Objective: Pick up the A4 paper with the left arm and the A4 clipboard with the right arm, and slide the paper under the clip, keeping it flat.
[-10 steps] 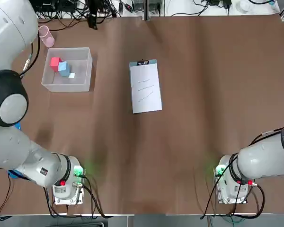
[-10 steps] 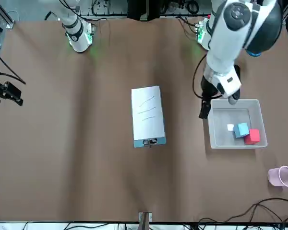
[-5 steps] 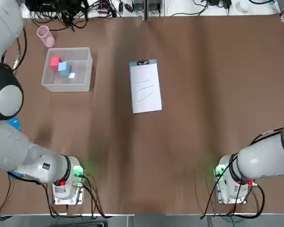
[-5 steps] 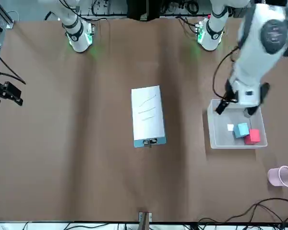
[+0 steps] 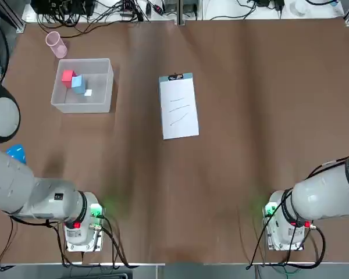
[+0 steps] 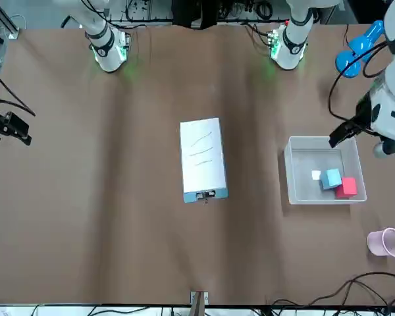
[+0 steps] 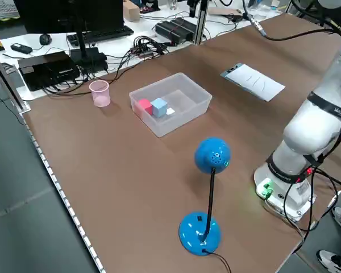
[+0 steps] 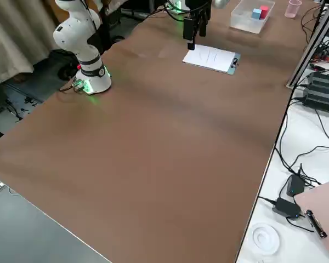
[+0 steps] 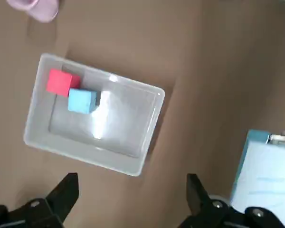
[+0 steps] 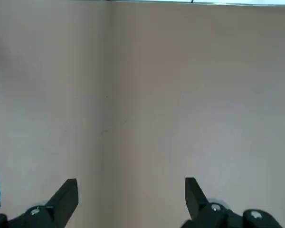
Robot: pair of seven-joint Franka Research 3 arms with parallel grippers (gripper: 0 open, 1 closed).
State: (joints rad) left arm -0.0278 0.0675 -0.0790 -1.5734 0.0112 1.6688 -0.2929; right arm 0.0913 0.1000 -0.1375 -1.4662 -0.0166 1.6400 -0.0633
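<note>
The white A4 paper [image 5: 178, 109] lies flat on the light-blue A4 clipboard [image 5: 188, 76] in the middle of the table, its far end under the silver clip [image 5: 175, 77]. From across the table the paper [image 6: 202, 155] and clip [image 6: 205, 195] show the same. My left gripper [image 6: 361, 141] hangs open and empty high over the robot-side edge of the clear bin, well to the left of the board. Its wrist view shows the open gripper [image 9: 131, 194] above the bin, with the clipboard [image 9: 254, 137] off to one side. My right gripper [image 6: 8, 131] [image 10: 130, 194] is open over bare table far to the right.
A clear plastic bin [image 5: 84, 107] holds a red cube [image 5: 67, 77], a blue cube [image 5: 78, 83] and a tiny white scrap. A pink cup [image 5: 56, 44] stands behind it. A blue ball-headed stand [image 7: 210, 159] sits at the table's left front. Cables run along the far edge.
My left arm has swung toward the table's left, from between the board and the bin to over the bin. The right arm, paper and clipboard have not moved.
</note>
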